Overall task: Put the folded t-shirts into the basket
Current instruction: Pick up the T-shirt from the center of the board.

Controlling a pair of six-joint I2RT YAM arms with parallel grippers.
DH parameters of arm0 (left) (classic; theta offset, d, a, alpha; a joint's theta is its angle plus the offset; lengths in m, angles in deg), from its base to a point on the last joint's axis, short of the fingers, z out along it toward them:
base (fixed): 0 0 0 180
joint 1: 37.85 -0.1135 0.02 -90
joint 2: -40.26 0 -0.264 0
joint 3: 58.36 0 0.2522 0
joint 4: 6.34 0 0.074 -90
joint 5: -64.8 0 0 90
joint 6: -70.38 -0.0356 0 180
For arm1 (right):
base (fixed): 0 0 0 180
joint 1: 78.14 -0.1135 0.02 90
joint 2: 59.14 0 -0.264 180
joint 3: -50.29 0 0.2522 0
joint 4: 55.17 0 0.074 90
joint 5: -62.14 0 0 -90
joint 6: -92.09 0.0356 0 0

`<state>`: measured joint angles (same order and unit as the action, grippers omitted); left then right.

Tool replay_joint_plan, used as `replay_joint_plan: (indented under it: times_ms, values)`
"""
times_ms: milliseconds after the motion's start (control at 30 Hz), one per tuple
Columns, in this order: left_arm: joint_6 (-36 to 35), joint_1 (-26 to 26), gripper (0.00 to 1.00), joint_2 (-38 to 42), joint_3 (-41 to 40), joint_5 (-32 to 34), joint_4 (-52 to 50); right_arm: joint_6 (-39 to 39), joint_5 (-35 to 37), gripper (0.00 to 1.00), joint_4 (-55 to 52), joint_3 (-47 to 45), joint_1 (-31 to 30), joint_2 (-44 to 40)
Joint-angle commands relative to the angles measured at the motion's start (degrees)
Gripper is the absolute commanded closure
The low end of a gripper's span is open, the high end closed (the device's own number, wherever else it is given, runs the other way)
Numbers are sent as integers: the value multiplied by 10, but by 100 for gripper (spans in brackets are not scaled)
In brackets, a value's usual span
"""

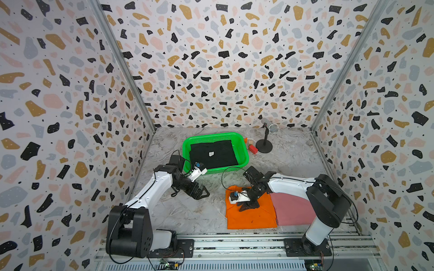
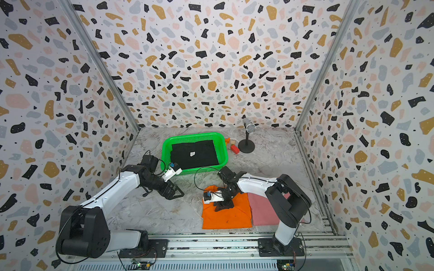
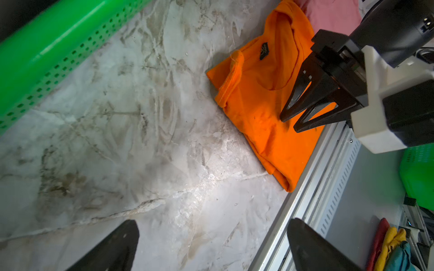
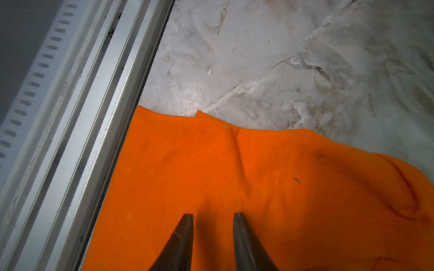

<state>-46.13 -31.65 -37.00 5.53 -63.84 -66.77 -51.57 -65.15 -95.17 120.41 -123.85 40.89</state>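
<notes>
The green basket [image 1: 187,145] [image 2: 166,145] stands at the back of the marble table, and its perforated wall [image 3: 47,58] shows in the left wrist view. A black folded t-shirt [image 1: 213,152] [image 2: 195,153] with a white tag lies flat inside it. The orange t-shirt [image 1: 251,218] [image 2: 225,218] [image 3: 258,93] [image 4: 234,169] lies at the front edge, with the pink t-shirt [image 1: 291,211] [image 2: 263,211] [image 3: 333,14] beside it, partly under the right arm. My right gripper [image 1: 244,207] [image 2: 219,207] [image 3: 290,124] [image 4: 213,214] presses its tips on the orange cloth, jaws narrow but apart. My left gripper [image 1: 204,193] [image 2: 176,193] [image 3: 213,225] hangs wide open over bare table, holding nothing.
A microphone on a round black stand [image 1: 265,145] and small coloured blocks [image 1: 253,149] sit right of the basket. An aluminium rail [image 1: 234,241] runs along the front edge beside the orange shirt. Patterned walls close in three sides.
</notes>
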Motion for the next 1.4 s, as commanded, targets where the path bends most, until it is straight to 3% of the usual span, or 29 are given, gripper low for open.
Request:
replay_joint_plan:
  times_ms: [0,367,500,600,733,833,900,967,1067,1200,1367]
  values:
    - [27,4,0,-5,-7,15,52,-35,25,66,-32,33,-24,30]
    - [150,2,0,-22,-2,61,108,-62,11,67,-2,143,-75,151]
    - [178,2,3,-28,-3,82,115,30,-50,62,77,153,-89,144]
    - [177,2,8,-37,0,72,99,139,-49,53,210,102,-90,80]
    - [167,7,12,-50,0,53,86,236,36,47,259,56,-88,-14]
    - [158,27,12,-58,-2,50,85,312,182,37,248,21,-82,-91]
    - [155,39,12,-61,2,53,83,376,305,33,192,22,-75,-123]
    - [153,54,12,-65,6,66,81,400,363,31,85,39,-61,-141]
    - [150,68,11,-72,11,84,75,484,359,31,-2,43,-22,-162]
    - [153,79,11,-80,13,98,72,607,240,32,-12,8,46,-184]
    - [153,87,12,-91,23,101,60,678,174,33,-37,13,84,-125]
